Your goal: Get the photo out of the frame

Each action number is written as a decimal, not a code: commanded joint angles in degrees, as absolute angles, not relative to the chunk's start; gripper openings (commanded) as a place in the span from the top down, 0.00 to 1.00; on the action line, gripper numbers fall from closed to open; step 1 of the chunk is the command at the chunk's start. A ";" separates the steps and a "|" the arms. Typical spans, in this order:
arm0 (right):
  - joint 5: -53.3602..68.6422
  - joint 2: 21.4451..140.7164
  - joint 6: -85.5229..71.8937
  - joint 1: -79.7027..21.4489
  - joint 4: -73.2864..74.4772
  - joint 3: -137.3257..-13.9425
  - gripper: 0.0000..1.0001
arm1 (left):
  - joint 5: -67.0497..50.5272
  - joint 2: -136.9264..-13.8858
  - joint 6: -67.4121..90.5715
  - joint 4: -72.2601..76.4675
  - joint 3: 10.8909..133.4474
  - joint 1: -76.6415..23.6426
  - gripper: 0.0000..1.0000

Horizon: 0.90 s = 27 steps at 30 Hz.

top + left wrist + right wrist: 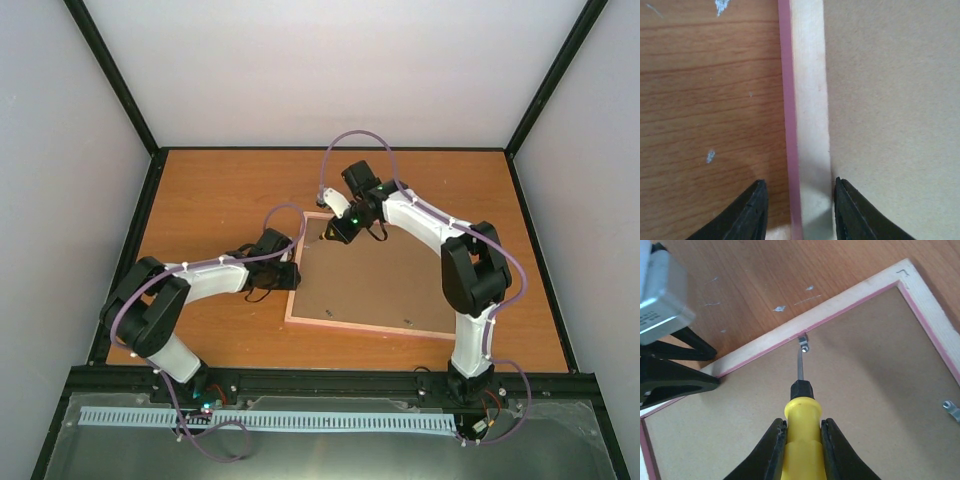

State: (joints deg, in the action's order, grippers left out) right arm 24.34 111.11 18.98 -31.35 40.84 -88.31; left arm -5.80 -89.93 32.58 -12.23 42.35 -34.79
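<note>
The frame (360,329) lies face down on the desk (220,200), back board (380,280) still in, photo hidden. Right hand (803,427) squeezes a screwdriver (802,412) at a clip (803,343); left hand (797,187) straddles the edge, loose.

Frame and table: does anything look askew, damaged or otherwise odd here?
Nothing serious. The frame lies face down, turned slightly off square to the table edges, with the backing board in place. Small white flecks mark the wood near it, like scuffs or paint. No visible damage.
</note>
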 commanded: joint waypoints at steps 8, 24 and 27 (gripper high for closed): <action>26.35 115.06 17.67 -32.95 41.12 -90.19 0.97 | -5.54 -91.85 34.86 -9.78 42.06 -35.22 0.79; 22.56 117.01 14.38 -33.40 39.70 -91.02 0.97 | -7.23 -92.33 36.27 -6.61 39.72 -35.24 0.99; 22.59 117.07 13.94 -33.48 39.31 -91.07 0.97 | -7.68 -92.55 36.46 -6.13 39.40 -35.24 0.99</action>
